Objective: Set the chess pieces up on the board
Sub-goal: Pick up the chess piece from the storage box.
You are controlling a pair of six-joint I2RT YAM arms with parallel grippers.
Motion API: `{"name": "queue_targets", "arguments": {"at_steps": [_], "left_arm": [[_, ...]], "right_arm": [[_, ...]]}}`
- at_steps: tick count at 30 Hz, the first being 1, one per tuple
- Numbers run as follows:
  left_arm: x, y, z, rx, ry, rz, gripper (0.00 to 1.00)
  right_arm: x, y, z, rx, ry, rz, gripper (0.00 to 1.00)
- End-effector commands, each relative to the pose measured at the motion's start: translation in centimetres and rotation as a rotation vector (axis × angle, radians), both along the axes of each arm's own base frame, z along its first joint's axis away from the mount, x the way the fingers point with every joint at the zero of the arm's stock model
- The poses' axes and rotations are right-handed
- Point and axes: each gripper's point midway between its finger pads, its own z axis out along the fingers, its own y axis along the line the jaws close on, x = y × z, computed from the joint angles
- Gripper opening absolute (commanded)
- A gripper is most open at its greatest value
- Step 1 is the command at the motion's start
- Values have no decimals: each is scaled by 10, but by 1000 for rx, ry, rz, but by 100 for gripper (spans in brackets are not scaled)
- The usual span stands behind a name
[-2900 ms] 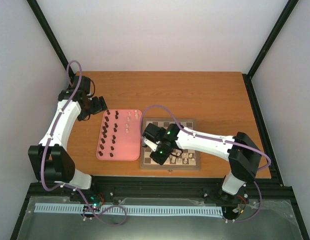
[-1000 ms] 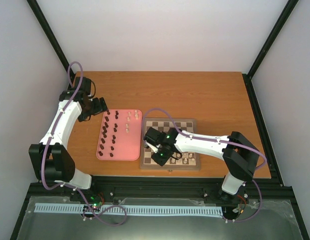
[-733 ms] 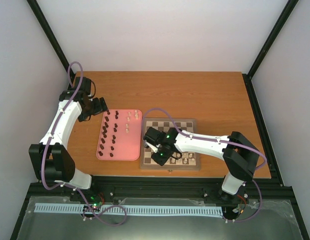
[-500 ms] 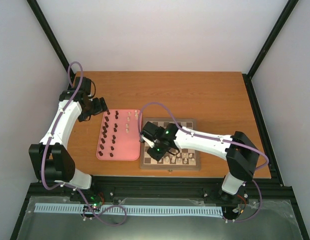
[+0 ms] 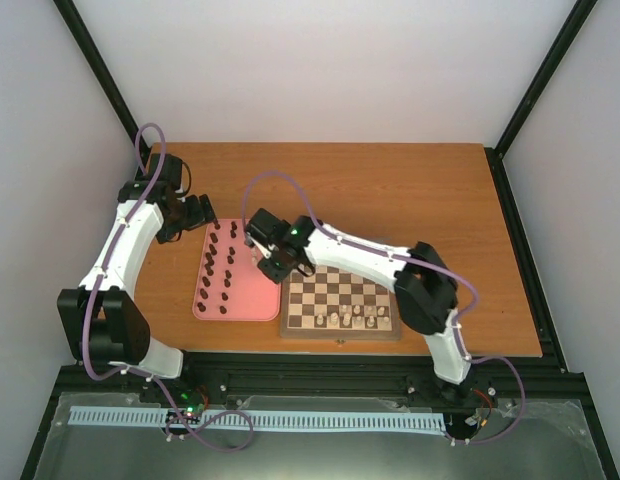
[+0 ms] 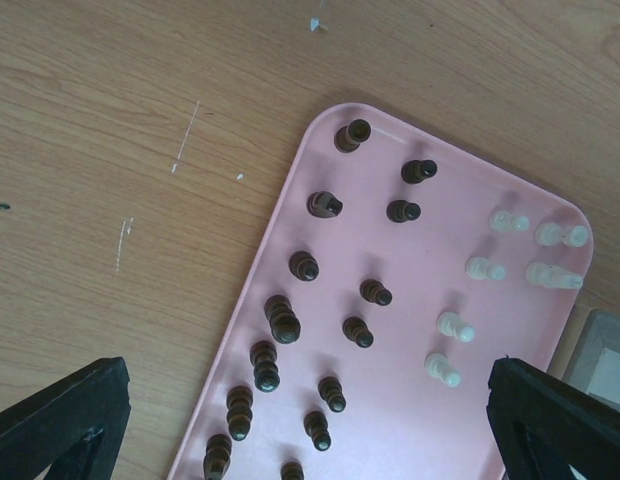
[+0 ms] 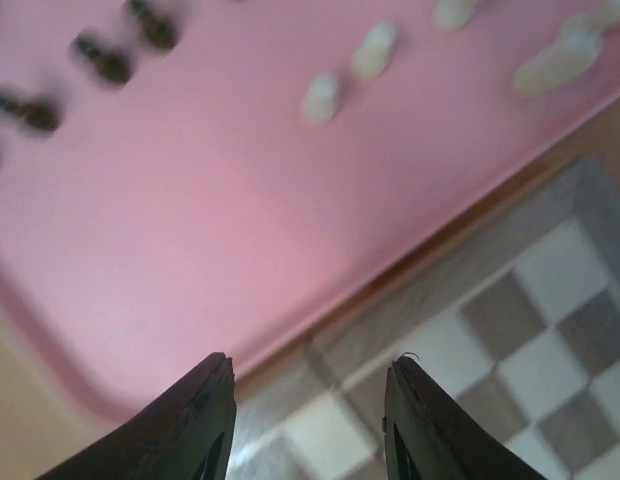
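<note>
Step in hand: fetching the next cream piece, judged from the layout. The right gripper [image 7: 310,362] is held over the right edge of the pink tray [image 5: 245,300], next to the far-left corner of the board [image 5: 352,288]. Its jaws are seen parted to a moderate gap with nothing between them. A few cream pieces [image 6: 449,326] are left standing on the tray's right side, with the dark pieces [image 6: 282,318] in rows on its left. A short row of cream pieces [image 5: 348,318] is already set on the board's near rank; more stand on the second rank, and the board beyond is bare. Next move: the jaws are to be lined up over one cream peg, lowered and closed without neighbours being knocked, since the pegs stand close together. The left gripper [image 6: 305,370] is hung above the tray's far-left end, spread wide and empty. Compared with a second ago: the right arm has been swung off the board's near-left squares to the tray, the near rank is uncovered, and the left arm is unchanged.
</note>
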Motion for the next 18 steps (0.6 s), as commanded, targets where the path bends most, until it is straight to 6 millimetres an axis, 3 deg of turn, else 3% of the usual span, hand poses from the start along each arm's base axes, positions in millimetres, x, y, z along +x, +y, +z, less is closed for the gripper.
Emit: {"name": "queue_targets", "arguments": {"at_steps": [1,5,9,12,18], "left_arm": [[3,-5,18,-26,-59,-9,100],[2,-5,17,-22,-55,-19,100],[2,-8,14,-35,-50,-25,100],[2,-11,11,-51,-46,-30,100],[5,-13,4,-60,-29,-36,100]], "right_arm": [[74,19,8,50,-109,-127,42],[124,29,5,101,-101,-208,41],[152,29,-6,105,-93,-247,40],[157,32,-14,116,-68,-243,38],[145,39,-26,145,14,-233,33]]}}
